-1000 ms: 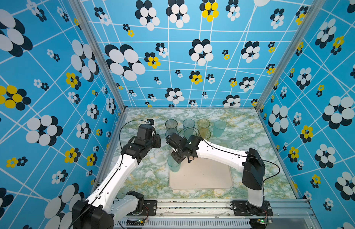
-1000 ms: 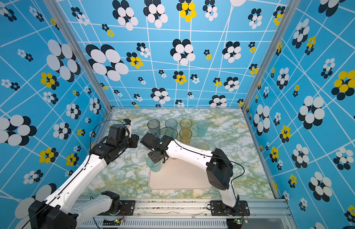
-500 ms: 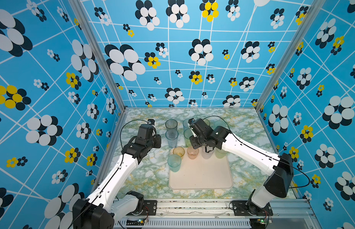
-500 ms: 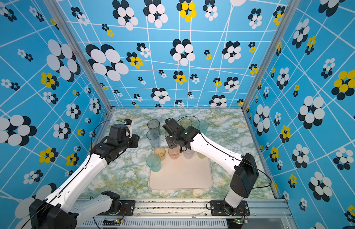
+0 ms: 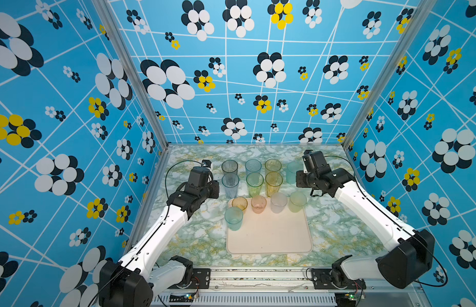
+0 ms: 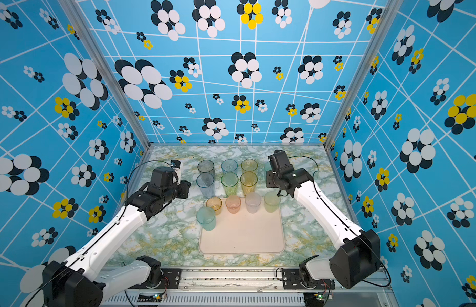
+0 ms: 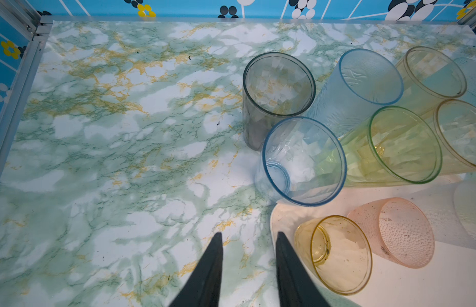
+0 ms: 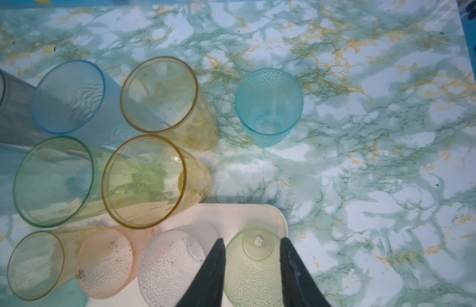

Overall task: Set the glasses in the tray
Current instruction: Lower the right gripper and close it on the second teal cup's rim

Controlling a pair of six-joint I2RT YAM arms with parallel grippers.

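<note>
The right pincer (image 8: 251, 239) is hanging part-open and empty, its fingers framing the short green glass (image 8: 254, 268) below without gripping it; a second ago it was reaching across to the left side of the tray (image 5: 271, 236), and now it has swung back to the right side; the teal glass (image 5: 233, 218) left there is standing upright just inside the rim; that is making five glasses in the tray, with seven tall ones (image 5: 255, 183) waiting on the table (image 5: 199, 234) behind; the left pincer (image 7: 248, 234) is hovering, parted and empty, near the blue glass (image 7: 302, 162), having hardly moved; another pick is looking due.
</note>
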